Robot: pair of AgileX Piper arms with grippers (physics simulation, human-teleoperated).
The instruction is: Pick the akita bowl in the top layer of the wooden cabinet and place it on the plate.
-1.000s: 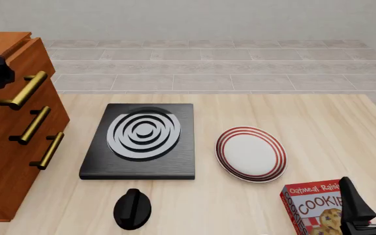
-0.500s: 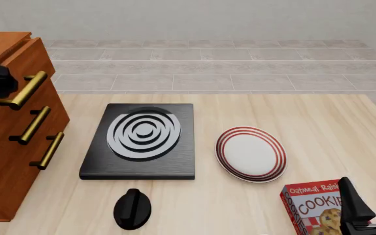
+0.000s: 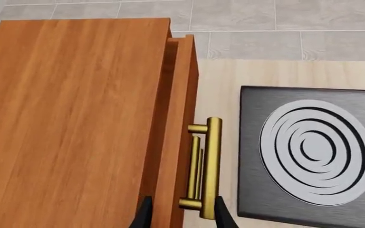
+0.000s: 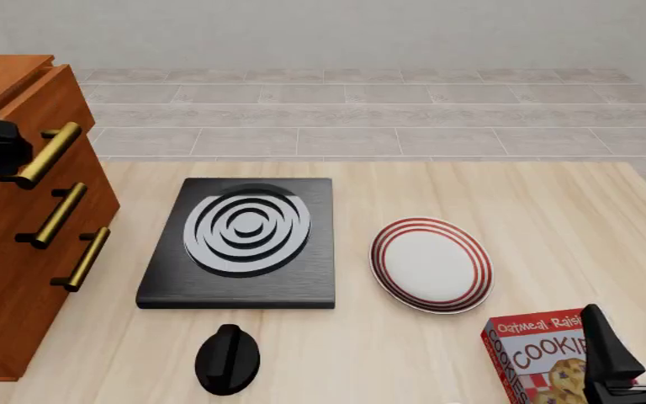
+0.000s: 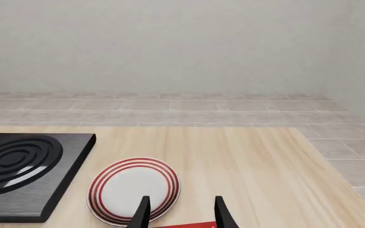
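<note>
so left end effector [image 3: 179, 213] open w/ fingers astride top layer [image 3: 176, 142] handle [image 3: 209, 166]; right end effector [image 5: 179, 211] open nr plate [image 5: 133, 190].

A simulated kitchen: a pale wooden bench [image 4: 548, 210] carries a black hob slab [image 4: 245, 244], a ringed plate [image 4: 431, 264] and a cookie box [image 4: 538, 353], with grey floor tiles [image 4: 413, 109] beyond.

The wooden cabinet's [image 4: 9, 227] top layer [image 3: 176, 123] sits barely ajar, brass handle between the left jaws; the red-ringed plate [image 5: 133, 190] lies ahead of the right jaws.
</note>
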